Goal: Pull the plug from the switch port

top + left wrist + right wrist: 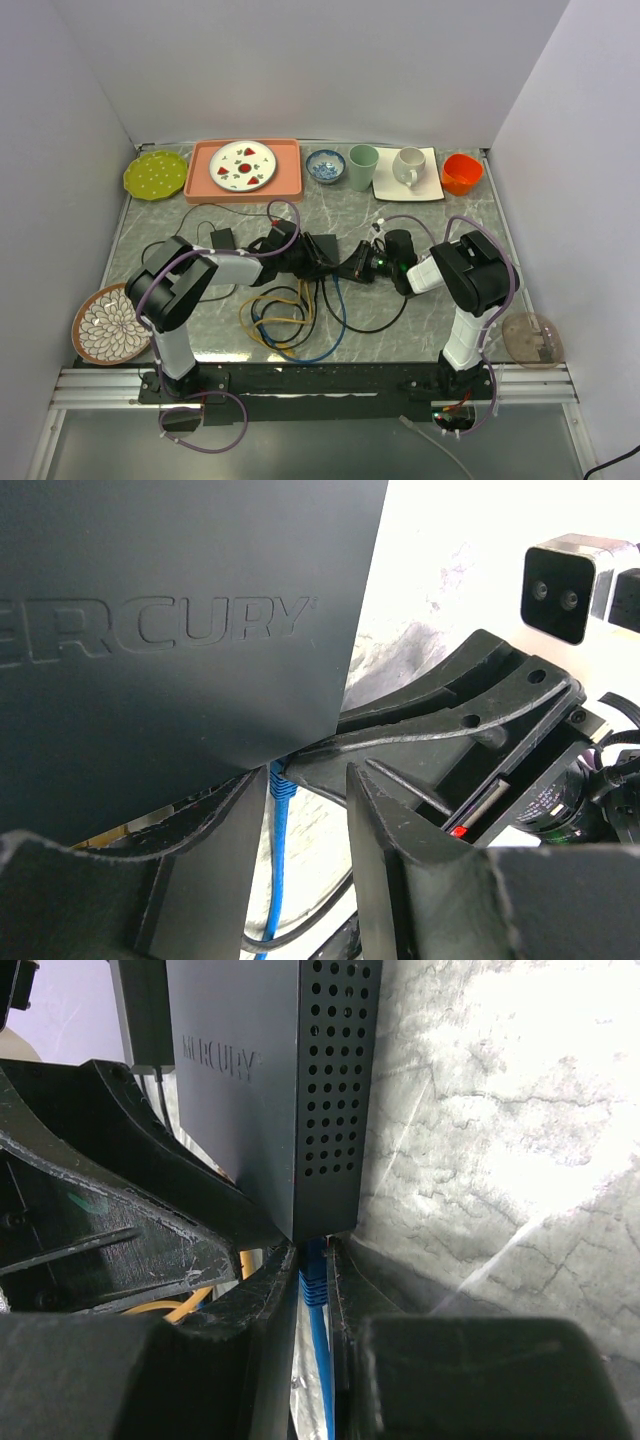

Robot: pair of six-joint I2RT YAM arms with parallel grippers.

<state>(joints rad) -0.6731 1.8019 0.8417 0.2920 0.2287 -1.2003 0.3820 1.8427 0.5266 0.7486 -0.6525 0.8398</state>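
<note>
**Right wrist: right gripper [315,1260] clenched on the blue plug [313,1278] at the switch [262,1090]**

Plug sits at the switch's bottom edge in this view, pinched between both right fingers [265,1300]. It looks seated in its port. Blue cable [325,1370] runs back between the fingers. Vent holes run down the switch's side face, with "MERCURY" embossed on top.

Left wrist: left gripper [300,780] has its fingers spread, with a corner of the switch poking in between them. Can't tell whether it's clamping the box or just sitting around it. Same blue cable drops through the gap. The right gripper's fingers come in from the right of that view and meet the switch's edge.

Top view: switch is mid-desk [450,230], roughly halfway between near and far edges. The left arm reaches it from the left side, the right arm from the right. Loose tangle of yellow, blue and black cables [290,315] lies between the switch and the near edge. Small black adapter block [222,238] sits apart from the switch, toward the left edge.
</note>
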